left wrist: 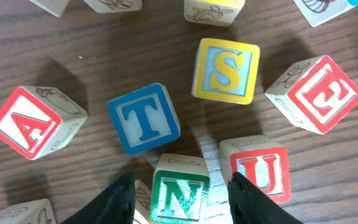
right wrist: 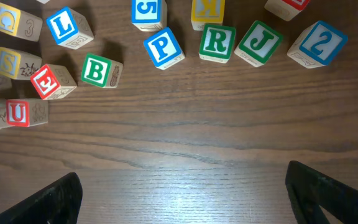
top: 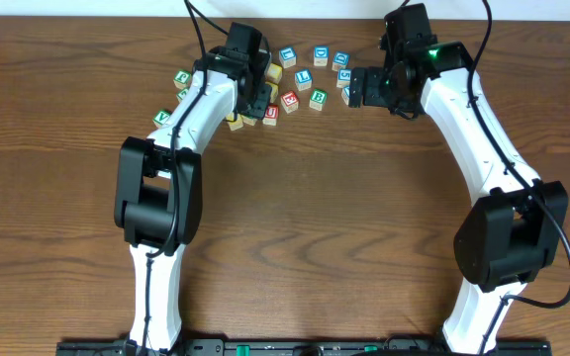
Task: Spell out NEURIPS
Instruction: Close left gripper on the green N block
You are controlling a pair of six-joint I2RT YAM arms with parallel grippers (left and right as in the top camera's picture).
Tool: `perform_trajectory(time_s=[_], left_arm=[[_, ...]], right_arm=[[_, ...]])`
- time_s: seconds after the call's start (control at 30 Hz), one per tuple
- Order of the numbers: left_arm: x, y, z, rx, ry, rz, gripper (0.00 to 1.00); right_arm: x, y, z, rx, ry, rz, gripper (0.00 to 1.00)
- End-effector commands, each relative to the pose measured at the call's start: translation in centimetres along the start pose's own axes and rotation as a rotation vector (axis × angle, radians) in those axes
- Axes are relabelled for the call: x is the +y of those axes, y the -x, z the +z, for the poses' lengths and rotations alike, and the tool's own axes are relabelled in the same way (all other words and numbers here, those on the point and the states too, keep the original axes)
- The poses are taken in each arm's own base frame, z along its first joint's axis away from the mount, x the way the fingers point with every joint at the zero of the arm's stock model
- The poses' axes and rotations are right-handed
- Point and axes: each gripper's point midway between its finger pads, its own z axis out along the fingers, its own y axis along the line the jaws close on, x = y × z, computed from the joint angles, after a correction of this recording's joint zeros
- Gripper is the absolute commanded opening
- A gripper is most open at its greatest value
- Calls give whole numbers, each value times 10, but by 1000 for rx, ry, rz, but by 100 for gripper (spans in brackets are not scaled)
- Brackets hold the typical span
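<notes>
Small green-bordered wooden N cube (left wrist: 179, 196) is straddled by left gripper (left wrist: 182, 180), fingers spread, not clamped; N is not yet in hand. Closing and lifting clear of adjacent red-bordered wooden U cube (left wrist: 260, 171) is needed; right gripper (right wrist: 182, 193) is held wide open.

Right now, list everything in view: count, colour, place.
Green wooden N cube: one, green, between left fingers.
Red wooden U cube, E cube, A cube: three, red, near N.
Yellow wooden S cube: one, yellow, beyond N.
Blue wooden T cube: one, blue, beside S.
Blue P cube, green R cube: two, side by side.
Other wooden cubes: several, mixed colours, same scatter.
Brown wooden table: one, brown, underneath.
Left fingers: two, black, straddling N.
Right fingers: two, black, open.
</notes>
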Motion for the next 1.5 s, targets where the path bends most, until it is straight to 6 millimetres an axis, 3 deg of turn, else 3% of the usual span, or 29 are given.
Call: perform_trajectory(time_s=[0.0,0.73,1.1,1.47], left_arm=[[9,5,-8,-22,19,4,44],[3,-8,3,1,4,11,41],[3,-25,19,24,3,9,41],[3,-18,18,-4,4,-67,36]], right_arm=[[2,4,-1,-13,-9,1,99],[2,4,-1,-12,-9,1,99],[2,4,-1,-12,-9,1,99],[2,4,-1,-12,-9,1,99]])
